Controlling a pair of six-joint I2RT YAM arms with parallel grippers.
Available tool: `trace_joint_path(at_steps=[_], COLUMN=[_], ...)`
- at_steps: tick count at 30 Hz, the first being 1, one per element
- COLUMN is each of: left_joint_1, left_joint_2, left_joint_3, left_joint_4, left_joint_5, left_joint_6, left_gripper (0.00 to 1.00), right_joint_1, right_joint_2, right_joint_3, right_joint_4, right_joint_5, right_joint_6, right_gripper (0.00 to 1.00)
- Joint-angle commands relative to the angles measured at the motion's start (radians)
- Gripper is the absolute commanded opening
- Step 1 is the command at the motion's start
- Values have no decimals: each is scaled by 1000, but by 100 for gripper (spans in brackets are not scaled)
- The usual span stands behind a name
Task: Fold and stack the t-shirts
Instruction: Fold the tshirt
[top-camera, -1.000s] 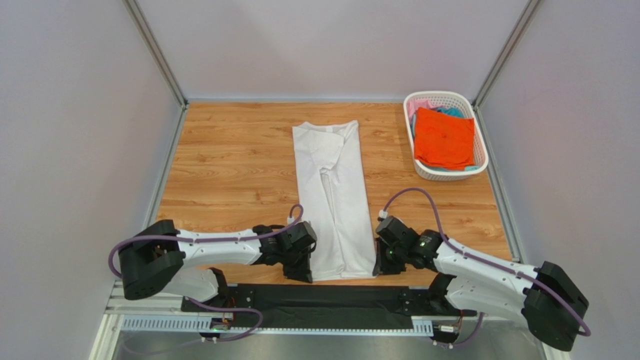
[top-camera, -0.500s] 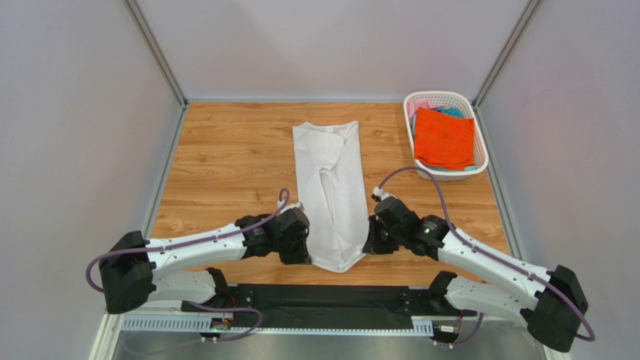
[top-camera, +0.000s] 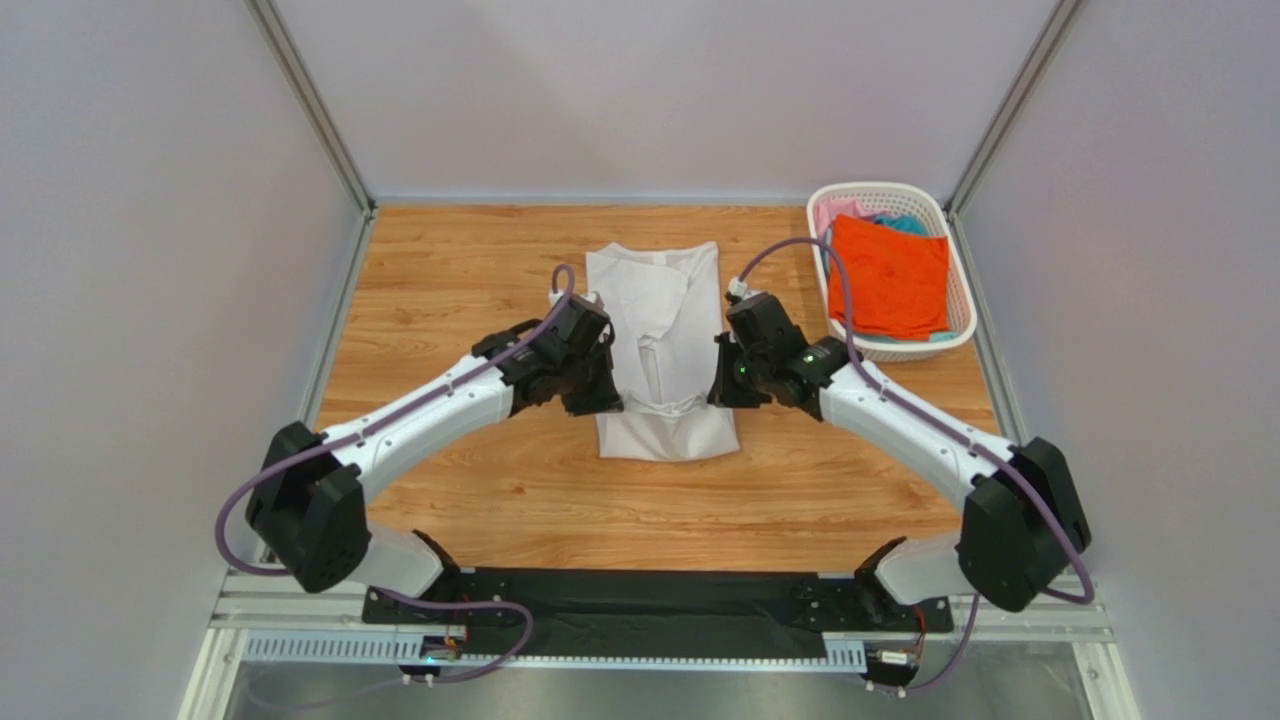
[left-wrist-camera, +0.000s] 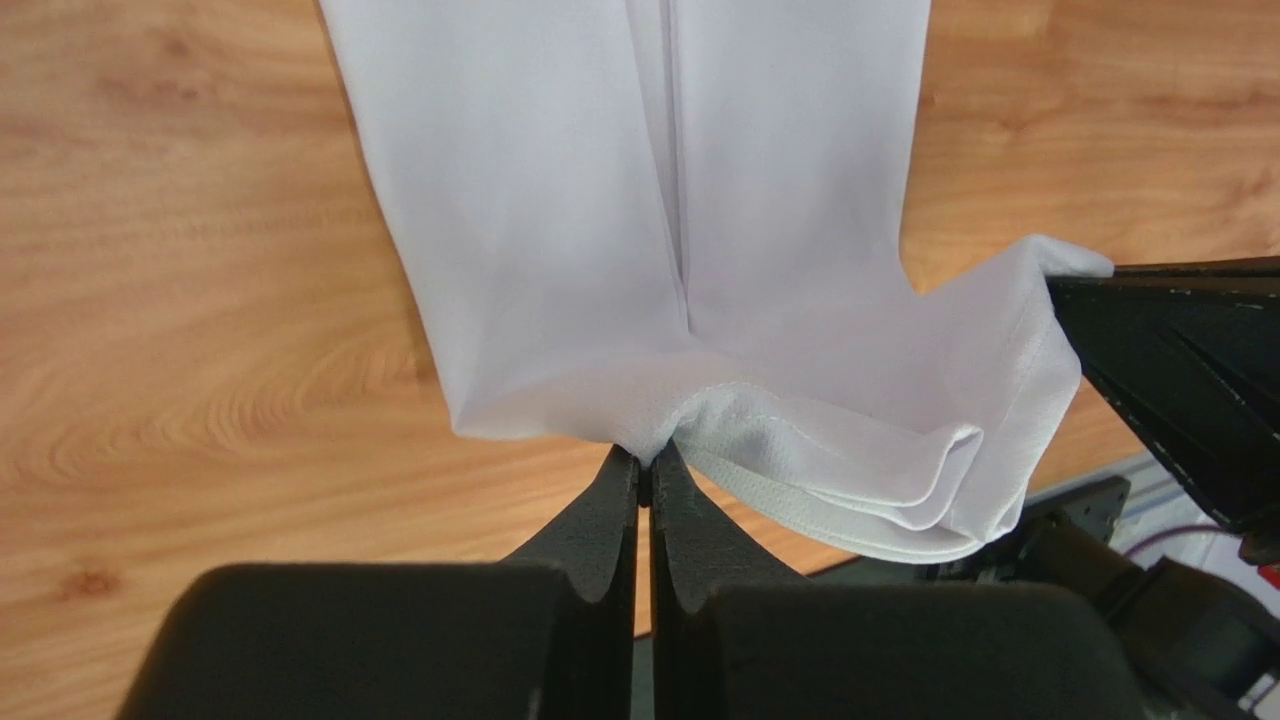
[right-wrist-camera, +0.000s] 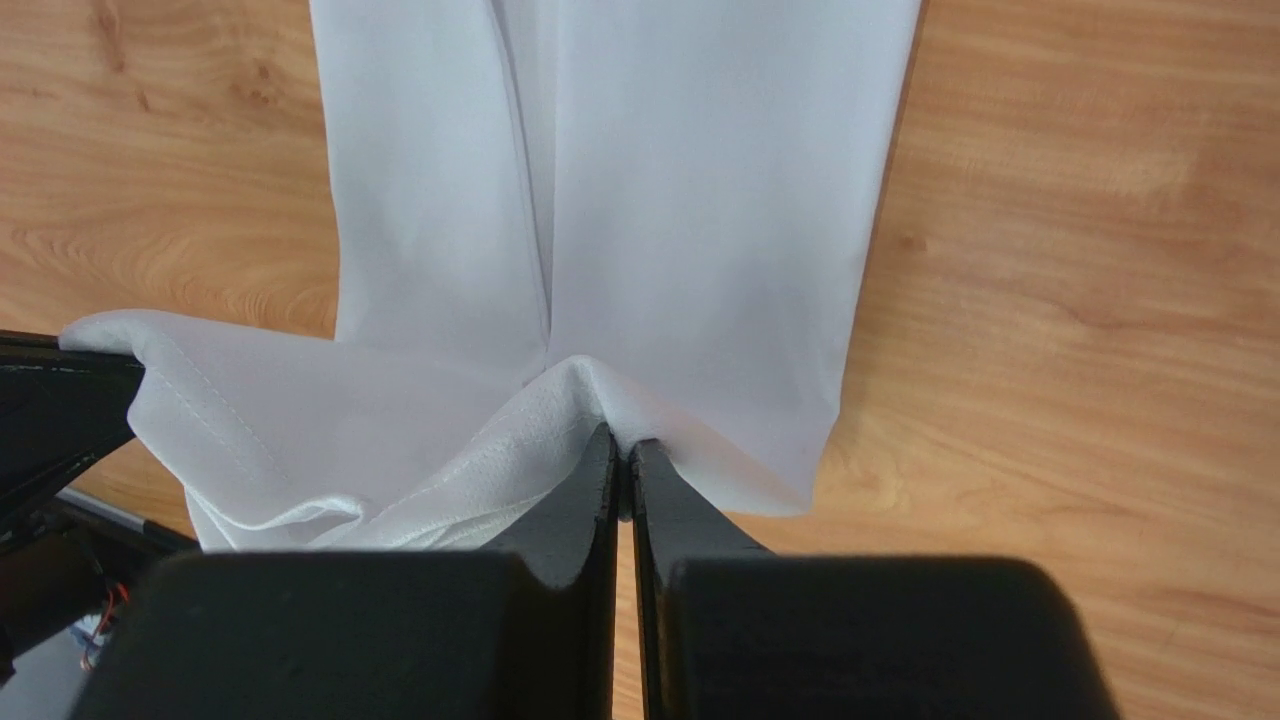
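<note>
**A:** How are the arms posed?

**B:** The left arm (top-camera: 436, 413) and the right arm (top-camera: 902, 428) are stretched far out over the surface (top-camera: 451, 300). They are angled inward so that the white t-shirt (top-camera: 661, 300) is flanked on both sides.

**A:** And the jaws?

**B:** Both pairs are clamped on the shirt's hem (in each wrist view, white cloth is pinched between closed tips). The left corner is gripped by the left arm's jaws, the right corner by the right arm's.

**A:** Where is the shirt found?

**B:** It is laid at the middle of the surface, collar toward the far edge. Its near part is doubled over, with the hem held above the body. An orange t-shirt (top-camera: 890, 278) is seen in the basket (top-camera: 899, 354) at the far right.
</note>
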Motion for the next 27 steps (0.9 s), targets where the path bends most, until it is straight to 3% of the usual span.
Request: trace_joint_path(at_steps=[1,9,21,26,27], left_joint_1=[54,168,240,266,269], left_joint_2=[83,238,401,449,461], left_joint_3=[92,175,291,316,320], left_joint_4=[-16,7,43,44,44], left_joint_5=[29,109,150,161,162], left_joint_6=[111,174,237,238,238], left_gripper=[0,0,0,4,10], right_joint_1=[-41,-115,-179,-196,-198], right_joint_2=[89,316,480,534,540], right_joint_3=[96,261,376,413,419], right_joint_4=[55,72,74,75,74], right_joint_5=[-18,-35,-1,-11,-15], right_joint_6=[-58,-84,-117,-120,-123], right_gripper=[0,0,1,6,6])
